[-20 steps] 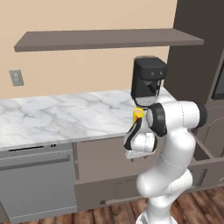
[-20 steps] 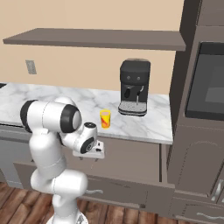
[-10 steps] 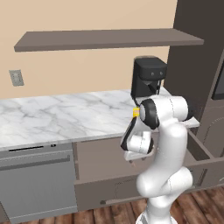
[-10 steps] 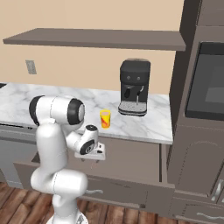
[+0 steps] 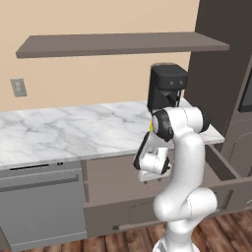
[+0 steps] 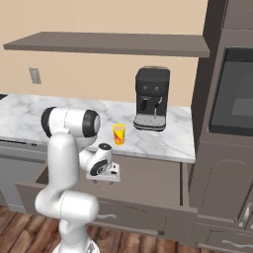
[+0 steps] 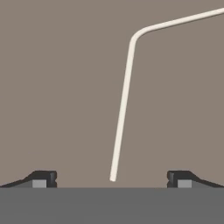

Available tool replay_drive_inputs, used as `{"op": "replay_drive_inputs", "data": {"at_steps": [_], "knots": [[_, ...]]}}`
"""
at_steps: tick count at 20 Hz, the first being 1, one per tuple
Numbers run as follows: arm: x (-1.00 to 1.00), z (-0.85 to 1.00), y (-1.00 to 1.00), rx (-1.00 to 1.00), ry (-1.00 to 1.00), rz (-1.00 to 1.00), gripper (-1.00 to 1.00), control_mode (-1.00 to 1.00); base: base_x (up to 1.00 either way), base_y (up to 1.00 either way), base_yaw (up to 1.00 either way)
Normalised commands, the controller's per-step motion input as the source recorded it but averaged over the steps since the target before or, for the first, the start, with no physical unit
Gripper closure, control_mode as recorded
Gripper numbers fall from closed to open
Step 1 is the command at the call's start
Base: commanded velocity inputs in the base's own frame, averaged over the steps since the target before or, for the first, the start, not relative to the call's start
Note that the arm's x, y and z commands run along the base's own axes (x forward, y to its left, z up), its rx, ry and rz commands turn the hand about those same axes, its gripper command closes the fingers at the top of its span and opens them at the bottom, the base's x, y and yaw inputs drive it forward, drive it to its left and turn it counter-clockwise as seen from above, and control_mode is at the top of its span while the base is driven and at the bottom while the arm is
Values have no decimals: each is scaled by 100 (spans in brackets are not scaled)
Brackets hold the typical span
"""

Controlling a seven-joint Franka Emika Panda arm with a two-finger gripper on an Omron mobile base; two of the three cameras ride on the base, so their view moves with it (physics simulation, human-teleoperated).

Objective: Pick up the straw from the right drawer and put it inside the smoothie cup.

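Hovering over the right drawer (image 5: 147, 189) in the left base view, gripper (image 5: 150, 178) pointing down into it; cup mostly hidden behind my arm here

Right base view: smoothie cup (image 6: 118, 134) stands on the counter (image 6: 168, 141) nr the coffee machine (image 6: 151, 99), well apart from the gripper (image 6: 105, 179) below the counter edge

Hand view gives what the base cams don't: straw (image 7: 124, 94) lies flat on the drawer floor, bend far from me, jaws spread wide w/ nothing in them, fingertips (image 7: 41, 178) either side of its near end. I'd go fwd along the shaft, then drop & close mid-length
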Motion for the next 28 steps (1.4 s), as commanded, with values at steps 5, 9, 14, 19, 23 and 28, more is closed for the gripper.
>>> {"op": "replay_drive_inputs", "data": {"at_steps": [5, 9, 14, 19, 23, 28], "knots": [[26, -22, 0, 0, 0, 0, -100, -100, 0, 0, 0], [24, -22, 0, 0, 0, 0, -100, -100, 0, 0, 0], [21, -23, 0, 0, 0, 0, -100, -100, 0, 0, 0], [14, -28, 0, 0, 0, 0, -100, -100, 0, 0, 0], [2, -43, 0, 0, 0, -1, 100, -100, 0, 0, 0], [-69, -77, 0, -5, 0, -10, 100, -100, 0, 0, 0]]}}
